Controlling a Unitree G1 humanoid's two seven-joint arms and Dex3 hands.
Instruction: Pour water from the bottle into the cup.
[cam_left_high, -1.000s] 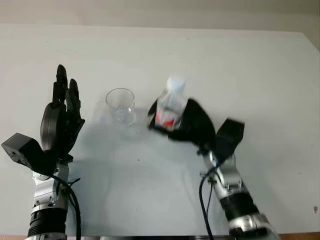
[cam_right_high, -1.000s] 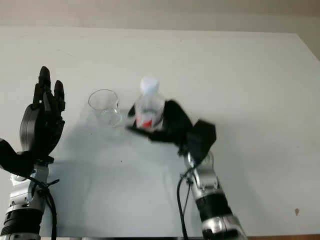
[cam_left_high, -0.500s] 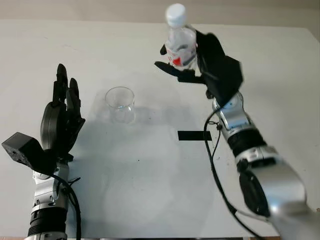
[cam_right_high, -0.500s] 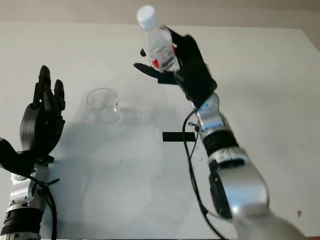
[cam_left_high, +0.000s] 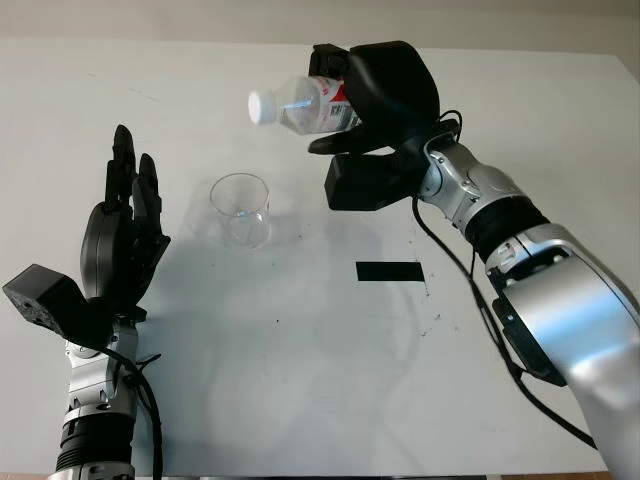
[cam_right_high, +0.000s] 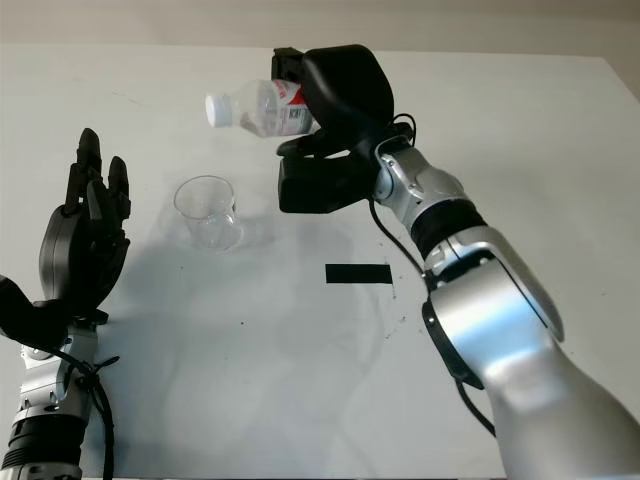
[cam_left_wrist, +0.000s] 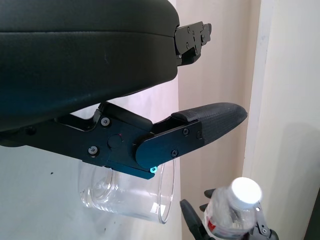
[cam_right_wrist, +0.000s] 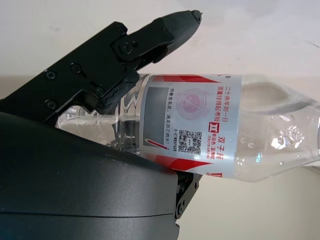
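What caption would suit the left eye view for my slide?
Right hand tips the capped bottle sideways above the empty cup; left hand open beside it.

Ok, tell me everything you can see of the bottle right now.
The water bottle is small, of clear plastic, with a white cap on and a red-and-white printed label bearing a QR code. It is tipped roughly on its side in the air, cap end pointing toward the left hand's side, above the table and up and to the right of the clear cup. The right hand is shut on its body, fingers over the label. Water shows inside.
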